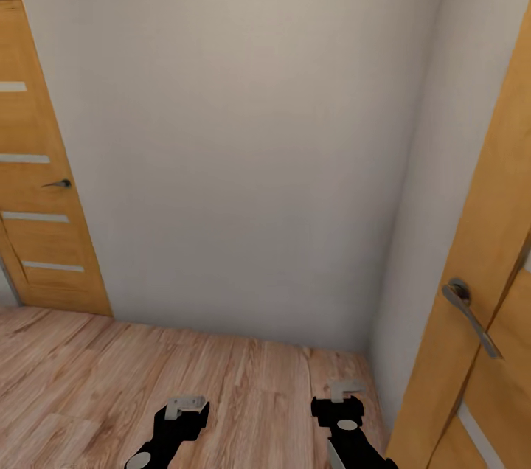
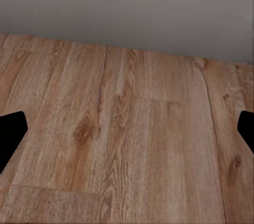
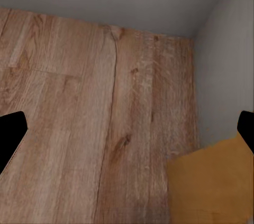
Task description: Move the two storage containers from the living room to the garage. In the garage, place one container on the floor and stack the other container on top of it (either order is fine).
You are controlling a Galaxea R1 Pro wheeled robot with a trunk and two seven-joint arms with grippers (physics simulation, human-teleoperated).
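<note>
The left pincer [image 1: 186, 404] and the right pincer [image 1: 344, 389] hang low over a light wood-plank floor [image 1: 88, 373], each with its fingers spread wide and nothing between them; in both wrist views the dark fingertips sit far apart with only planks in the gap. Ahead stands a plain white wall [image 1: 243, 144] meeting a side wall in a corner. A wooden door [image 1: 44, 181] is at the left end of the wall, and another door [image 1: 487, 285] stands close on the right. No storage container appears here. I judge this a travelling step: the base must turn away from the corner and find the containers.
</note>
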